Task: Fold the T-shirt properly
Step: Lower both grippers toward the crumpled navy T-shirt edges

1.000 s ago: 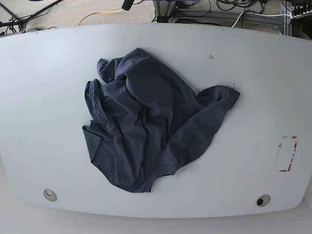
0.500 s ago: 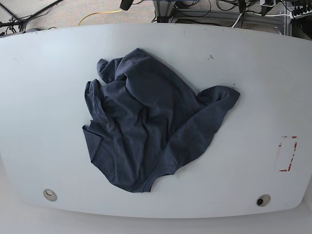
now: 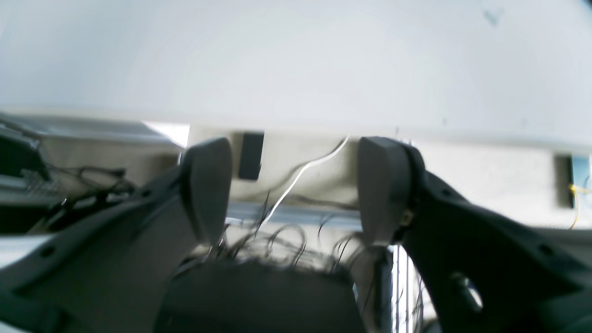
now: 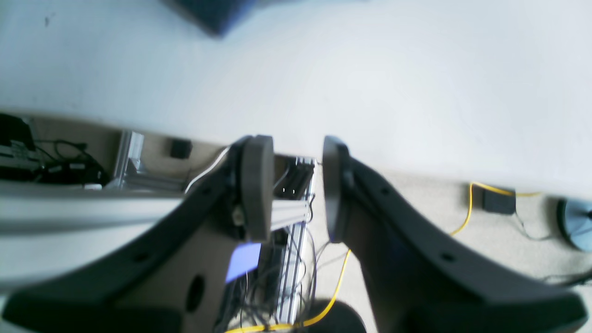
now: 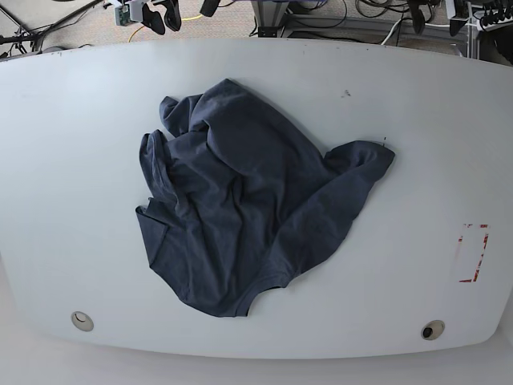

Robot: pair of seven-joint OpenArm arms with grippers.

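Both grippers are mostly cut off by the top edge of the base view: only the dark fingertips and part of the white mount of the right gripper (image 5: 160, 16) show beyond the far edge of the table (image 5: 449, 144), toward its left corner, and a small dark part of the left gripper (image 5: 417, 14) shows beyond the far edge toward the right corner. The wrist views are blurred. In the right wrist view the shirt (image 4: 217, 14) is only a dark blue smear cut off at the top of the frame, well beyond the right gripper (image 4: 290, 185), whose jaws stand a narrow gap apart with nothing between them. The left wrist view shows just a tiny dark sliver of the shirt at the top right corner, otherwise only bare table (image 3: 296, 60) and cables past its edge; the left gripper (image 3: 296, 189) has its jaws spread wide and empty.

The shirt (image 5: 240, 200) lies crumpled near the middle of the table, slightly left of centre, with heavy folds hiding its true outline. One sleeve reaches toward the right, and a rounded hem or neck edge points at the near edge. No lettering can be made out. It is well apart from both grippers, touched by neither.
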